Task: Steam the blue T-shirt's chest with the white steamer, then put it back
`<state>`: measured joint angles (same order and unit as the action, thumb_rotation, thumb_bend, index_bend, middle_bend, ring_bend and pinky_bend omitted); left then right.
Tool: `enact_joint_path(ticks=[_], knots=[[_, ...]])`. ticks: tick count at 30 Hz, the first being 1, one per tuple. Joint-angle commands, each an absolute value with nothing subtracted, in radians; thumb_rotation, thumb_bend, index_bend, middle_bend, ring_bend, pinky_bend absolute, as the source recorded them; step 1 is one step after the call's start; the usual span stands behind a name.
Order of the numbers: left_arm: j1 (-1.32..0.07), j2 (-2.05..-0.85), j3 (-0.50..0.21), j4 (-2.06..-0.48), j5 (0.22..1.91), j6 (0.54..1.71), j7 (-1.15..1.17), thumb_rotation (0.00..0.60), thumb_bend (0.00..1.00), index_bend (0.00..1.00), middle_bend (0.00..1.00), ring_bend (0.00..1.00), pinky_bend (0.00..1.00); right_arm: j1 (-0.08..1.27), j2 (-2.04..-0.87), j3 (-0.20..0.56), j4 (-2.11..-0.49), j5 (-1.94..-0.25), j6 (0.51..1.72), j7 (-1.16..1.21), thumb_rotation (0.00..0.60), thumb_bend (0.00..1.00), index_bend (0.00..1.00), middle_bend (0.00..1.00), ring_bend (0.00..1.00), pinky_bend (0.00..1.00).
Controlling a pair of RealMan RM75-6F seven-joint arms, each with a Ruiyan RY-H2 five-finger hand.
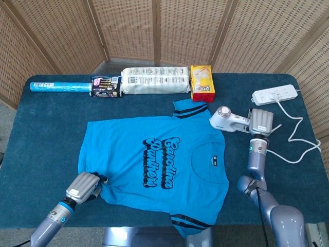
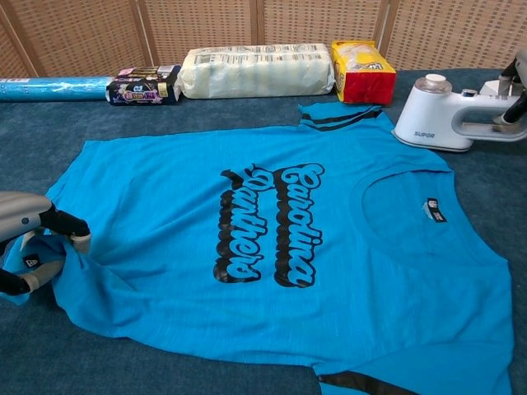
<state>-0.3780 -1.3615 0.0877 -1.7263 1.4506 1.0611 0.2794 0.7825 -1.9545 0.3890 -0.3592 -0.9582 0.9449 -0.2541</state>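
Lying flat on the blue table (image 1: 41, 134), the blue T-shirt (image 1: 154, 164) is spread chest-up with black script lettering (image 2: 268, 226) across the front, collar toward the robot's right, one striped sleeve toward the far edge, the other hanging over the near edge. Left hand (image 1: 82, 186) sits at the shirt's hem corner, fingers curled and pinching a bunched bit of fabric; chest view shows the cloth gathered between its fingers (image 2: 70, 230). White steamer (image 1: 229, 121) stands on the table just right of the collar and far sleeve, off the shirt. Right hand (image 1: 259, 122) is at the steamer's handle, fingers wrapped around it as far as chest view shows, though it is cut by the frame edge there. Along the far edge: blue roll (image 1: 59, 87), dark packet (image 1: 106, 86), white wrapped pack (image 1: 154, 81), yellow-red pack (image 1: 202, 82). White power strip (image 1: 275, 95) at far right, its cable (image 1: 295, 136) looping on the table. Wicker screen (image 1: 164, 31) behind.
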Motion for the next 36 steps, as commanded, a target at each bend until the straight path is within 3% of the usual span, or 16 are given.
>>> enact_joint_path(ticks=[1,8,19,26,36], knots=[[-0.377,-1.361,0.089,-1.729,1.449,1.063,0.281,0.6,0.56,0.52,0.53,0.46,0.55,0.807,-1.99,0.397,-0.299,-0.977,0.92,-0.221,0.6,0.33,0.7,0.73,0.76,0.77],[-0.373,-1.36,0.092,-1.732,1.442,1.065,0.284,0.6,0.56,0.52,0.53,0.46,0.55,0.829,-2.019,0.409,-0.263,-0.99,0.879,-0.194,0.6,0.33,0.75,0.79,0.85,0.81],[-0.367,-1.355,0.096,-1.739,1.434,1.071,0.284,0.6,0.56,0.52,0.53,0.46,0.55,0.872,-2.048,0.441,-0.225,-0.993,0.858,-0.189,0.6,0.33,0.74,0.79,0.82,0.78],[-0.364,-1.351,0.096,-1.739,1.432,1.076,0.285,0.6,0.56,0.52,0.53,0.46,0.55,0.875,-2.044,0.485,-0.235,-0.965,0.85,-0.144,0.6,0.33,0.75,0.82,0.89,0.85],[-0.365,-1.355,0.094,-1.741,1.433,1.078,0.291,0.6,0.55,0.52,0.53,0.46,0.55,0.852,-2.018,0.504,-0.254,-0.966,0.875,-0.079,0.6,0.33,0.75,0.82,0.9,0.86]])
